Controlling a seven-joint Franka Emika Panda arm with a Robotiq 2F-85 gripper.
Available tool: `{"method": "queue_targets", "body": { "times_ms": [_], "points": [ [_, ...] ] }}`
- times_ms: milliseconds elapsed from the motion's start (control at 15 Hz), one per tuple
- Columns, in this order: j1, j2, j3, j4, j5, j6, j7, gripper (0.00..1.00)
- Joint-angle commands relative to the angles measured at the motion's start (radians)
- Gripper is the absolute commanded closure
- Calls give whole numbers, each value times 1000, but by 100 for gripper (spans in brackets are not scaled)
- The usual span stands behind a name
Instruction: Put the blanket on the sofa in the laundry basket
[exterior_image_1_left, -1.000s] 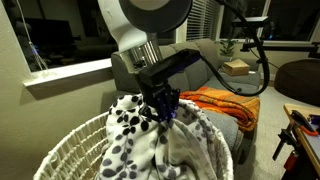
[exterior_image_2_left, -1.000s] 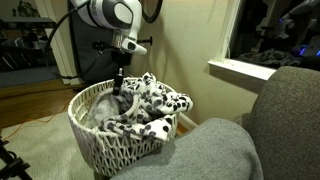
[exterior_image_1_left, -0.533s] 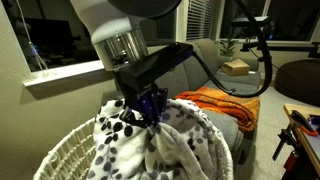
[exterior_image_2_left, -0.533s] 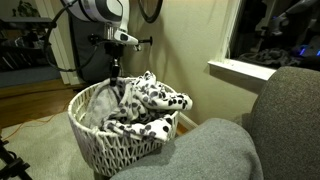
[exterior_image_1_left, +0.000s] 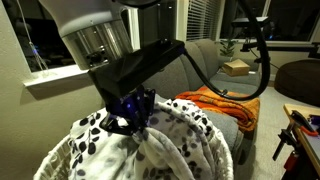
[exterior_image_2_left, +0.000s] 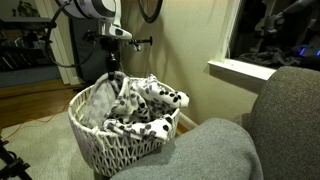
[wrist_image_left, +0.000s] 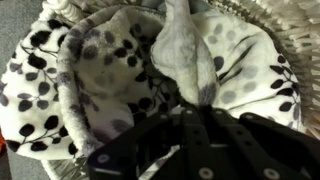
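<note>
One pincer (exterior_image_1_left: 133, 122): clamped shut on a raised fold of the blanket (exterior_image_1_left: 190, 145).
Blanket position: heaped inside the laundry basket (exterior_image_2_left: 105, 150), spilling over its rim.
Hidden: fingertips buried in cloth; basket interior covered.

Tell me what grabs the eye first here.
A black-spotted white blanket fills a woven white laundry basket beside the grey sofa. The gripper is shut on a bunched fold of it above the basket. Behind, an orange blanket lies on the sofa.
</note>
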Motion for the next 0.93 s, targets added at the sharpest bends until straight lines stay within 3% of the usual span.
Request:
{"method": "queue_targets", "body": {
  "times_ms": [0, 133, 800, 867],
  "points": [
    [10, 17, 5, 37, -19, -40, 15, 97],
    [9, 24, 6, 42, -17, -42, 14, 67],
    [-17, 18, -13, 5, -10, -34, 9, 3],
    [-21, 18, -16, 2, -8, -33, 7, 1]
  ]
}}
